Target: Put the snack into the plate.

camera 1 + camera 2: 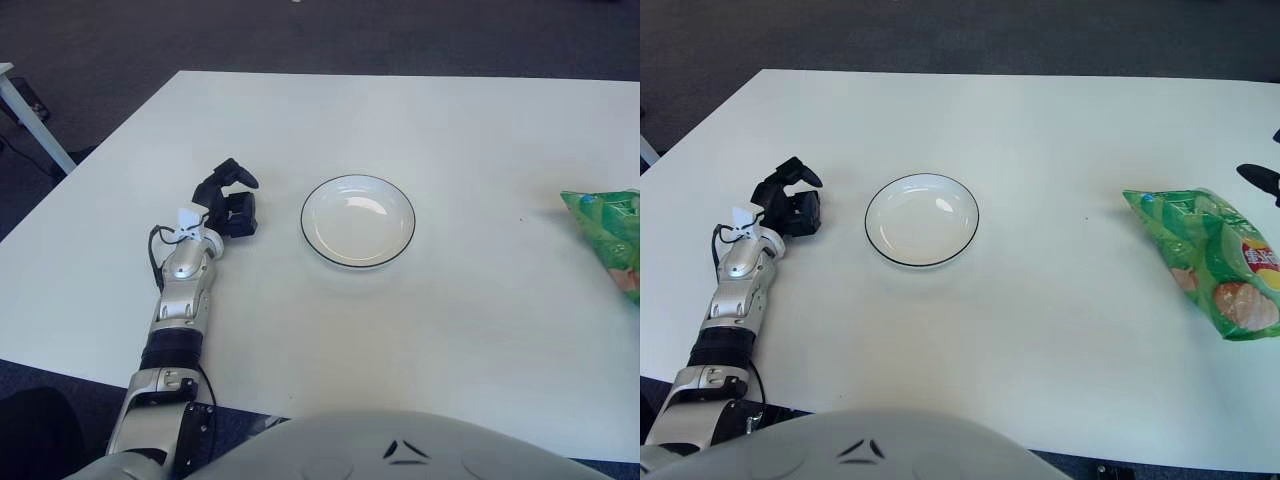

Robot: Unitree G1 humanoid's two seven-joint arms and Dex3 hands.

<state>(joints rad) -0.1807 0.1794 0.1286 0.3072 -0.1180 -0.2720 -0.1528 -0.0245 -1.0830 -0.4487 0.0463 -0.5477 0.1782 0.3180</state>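
Across the scene, left to right:
Floor: dark grey carpet [90, 40] surrounded the worktop on the far and left sides.
Side furniture: a white leg of another table [30, 115] stood at the far left edge, on the carpet, well apart from the worktop.
Worktop: a white, plain worktop [1040, 330] filled most of both views, its far left corner sharp.
Left arm: the silver forearm [185, 300] reached up from the near left edge over the worktop, a thin black cable looped beside the wrist.
Left hand: the left hand [228, 198] showed over the worktop to the left of the plate, near it but not touching; its dark fingers [240, 176] were curled loosely inward and held nothing.
Plate: a white round plate [886, 250] with a thin dark rim sat near the middle of the worktop, with nothing in it.
Open stretch: bare worktop lay between the plate and the snack, with only a tiny dark speck [1087, 218] on it.
Snack: a green snack bag [1210, 262] lay flat on the right part of the worktop, well apart from the plate, its narrow end toward the plate.
Right hand: only a dark tip of the right hand [1262, 177] showed at the right edge, just beyond the far end of the snack bag; whether its fingers were spread or closed could not be told.
Robot body: a pale grey curved body shell [400, 445] filled the bottom edge.
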